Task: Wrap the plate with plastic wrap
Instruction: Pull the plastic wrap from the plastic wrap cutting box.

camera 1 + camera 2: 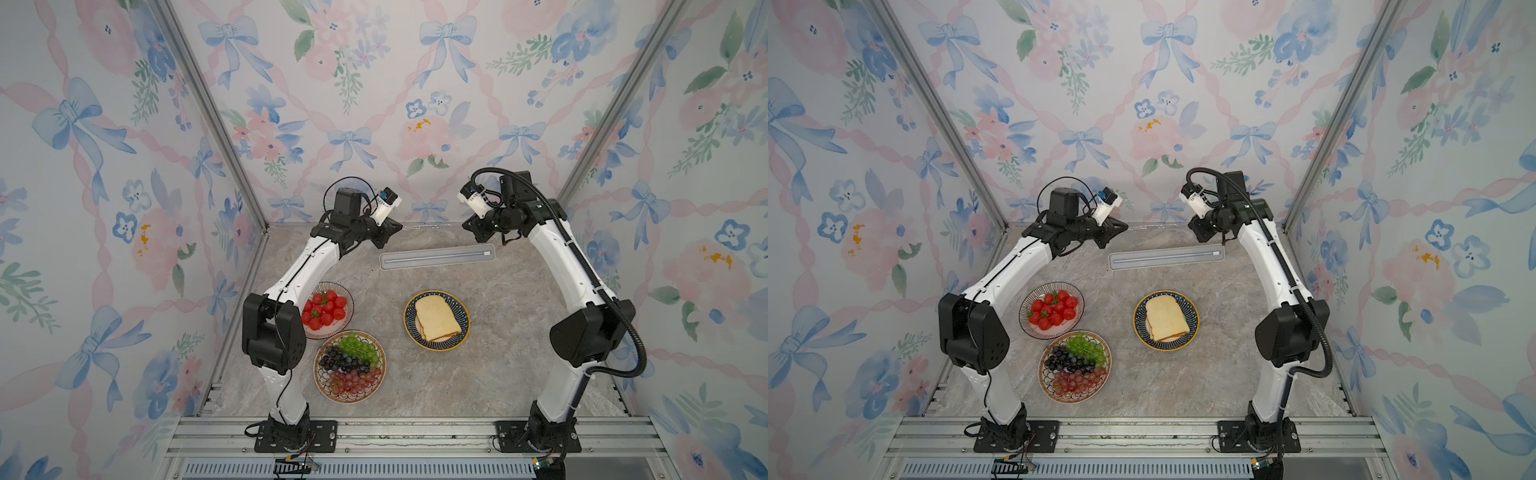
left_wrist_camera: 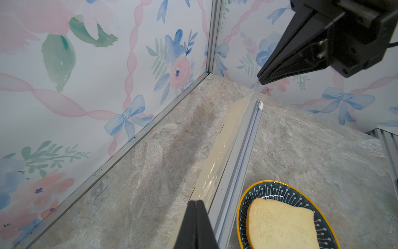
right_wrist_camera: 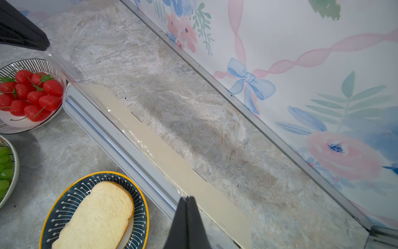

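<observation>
L arm [image 1: 299, 270]: elbow bent, forearm reaching to the far side. L tool [image 1: 398, 227] has its tips together, pinching the plastic wrap [image 3: 131, 135] above the box's [image 1: 436, 257] left end. Box lies crosswise at the back of the worktop [image 1: 498, 353], w/ the plate [image 1: 411, 322] of bread [image 1: 436, 318] near its front, uncovered. R tool [image 1: 466, 226] is likewise closed on the film at the other end. R arm [image 1: 555, 249] is bent mirror-like.

The dark blue plate [image 1: 463, 307] bears white line markings and a yellow rim; the box [image 3: 163, 155] is light grey on top.
</observation>
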